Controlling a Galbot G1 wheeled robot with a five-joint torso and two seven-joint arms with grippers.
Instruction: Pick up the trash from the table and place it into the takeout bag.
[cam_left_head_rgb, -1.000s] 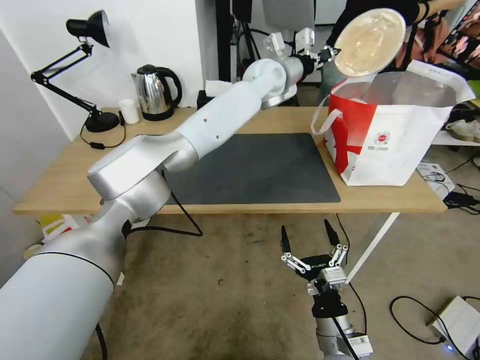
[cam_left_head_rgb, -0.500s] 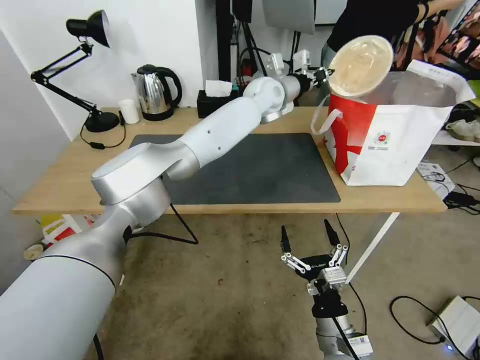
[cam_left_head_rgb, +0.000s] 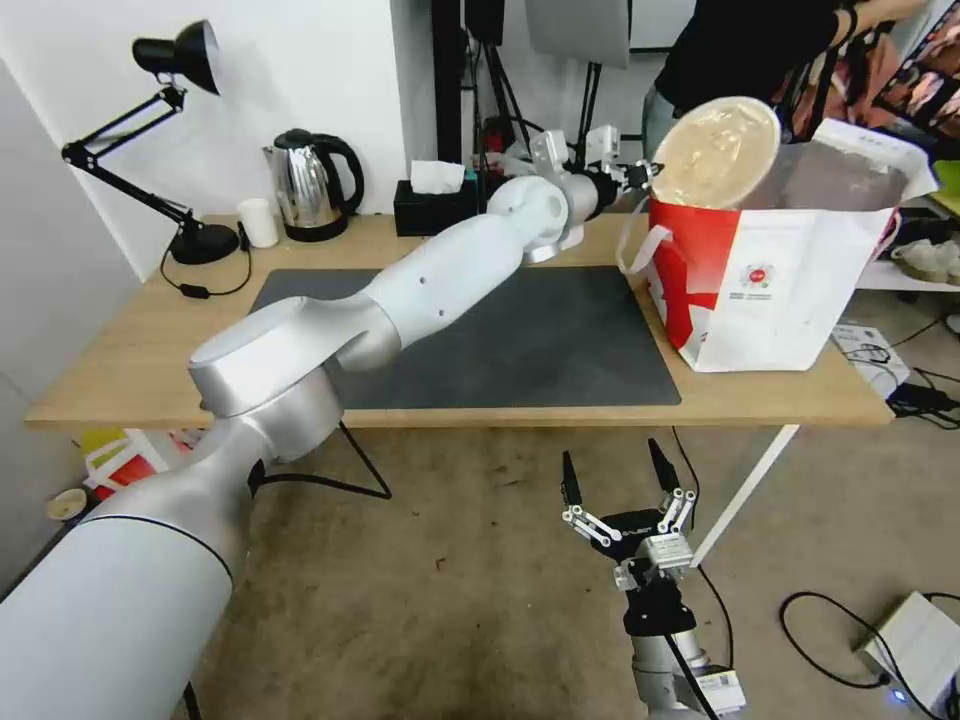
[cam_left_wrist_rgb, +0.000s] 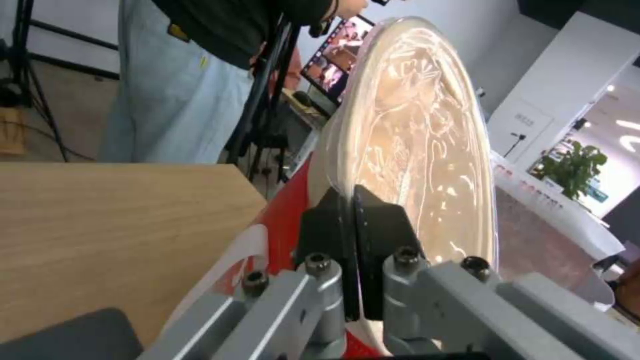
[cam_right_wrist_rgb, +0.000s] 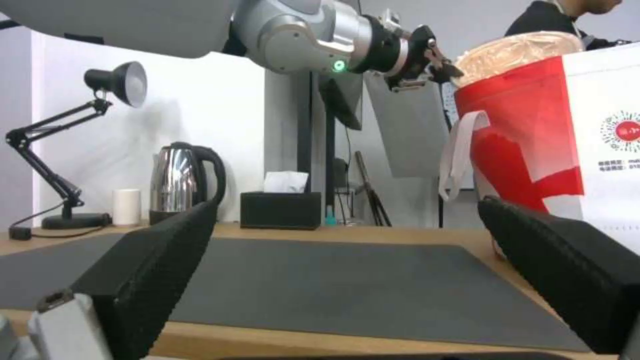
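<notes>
Container (cam_left_head_rgb: 716, 152) bottom hidden inside takeout bag (cam_left_head_rgb: 790, 290), rim clamped by left gripper (cam_left_head_rgb: 648, 176).

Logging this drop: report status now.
Left gripper shut on round container, tilted, at takeout bag mouth. Right gripper open, parked in front of table. Nothing blocking.

This looks like a robot lab or demo space set up as an office corner. A light-wood table (cam_left_head_rgb: 130, 370) on white legs stands on bare, stained concrete. At the table's back edge sit a desk lamp (cam_left_head_rgb: 170, 60), a steel kettle (cam_left_head_rgb: 310, 185) and a tissue box (cam_left_head_rgb: 432, 200). Behind the table rise dark stands and tripods (cam_left_head_rgb: 450, 80). Cables (cam_left_head_rgb: 900, 385) trail over the floor beside it, near a white box (cam_left_head_rgb: 920, 640), and a screen (cam_left_head_rgb: 925, 80) glows beyond its far end.
</notes>
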